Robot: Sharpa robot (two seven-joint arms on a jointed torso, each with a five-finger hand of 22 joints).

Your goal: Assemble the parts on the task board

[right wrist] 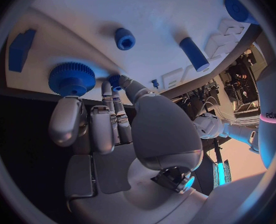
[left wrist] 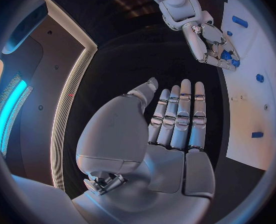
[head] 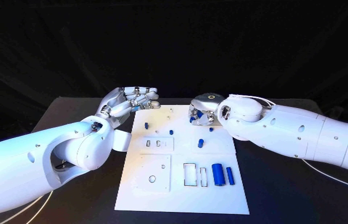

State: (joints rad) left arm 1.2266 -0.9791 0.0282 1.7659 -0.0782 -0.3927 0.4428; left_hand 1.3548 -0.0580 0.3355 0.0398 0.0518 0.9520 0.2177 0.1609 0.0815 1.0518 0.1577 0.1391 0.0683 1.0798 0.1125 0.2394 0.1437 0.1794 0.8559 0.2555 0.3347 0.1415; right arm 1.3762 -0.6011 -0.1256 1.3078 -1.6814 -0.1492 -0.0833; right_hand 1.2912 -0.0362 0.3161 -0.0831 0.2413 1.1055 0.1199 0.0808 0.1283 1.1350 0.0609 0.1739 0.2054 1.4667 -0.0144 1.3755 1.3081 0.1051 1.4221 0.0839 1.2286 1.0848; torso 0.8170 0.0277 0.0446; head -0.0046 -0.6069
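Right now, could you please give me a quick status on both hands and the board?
Left hand open, off the task board's far left corner. Right hand pinching a small blue part beside the blue gear. Nothing in the way.

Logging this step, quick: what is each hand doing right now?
Left hand: open, fingers straight, holding nothing.
Right hand: pinching a small blue part at the task board.

Head view reads sharp to me: bright overhead light on the task board (head: 181, 194), black backdrop. Wrist views dimmer, edges bent by fisheye, blue glow at rims.
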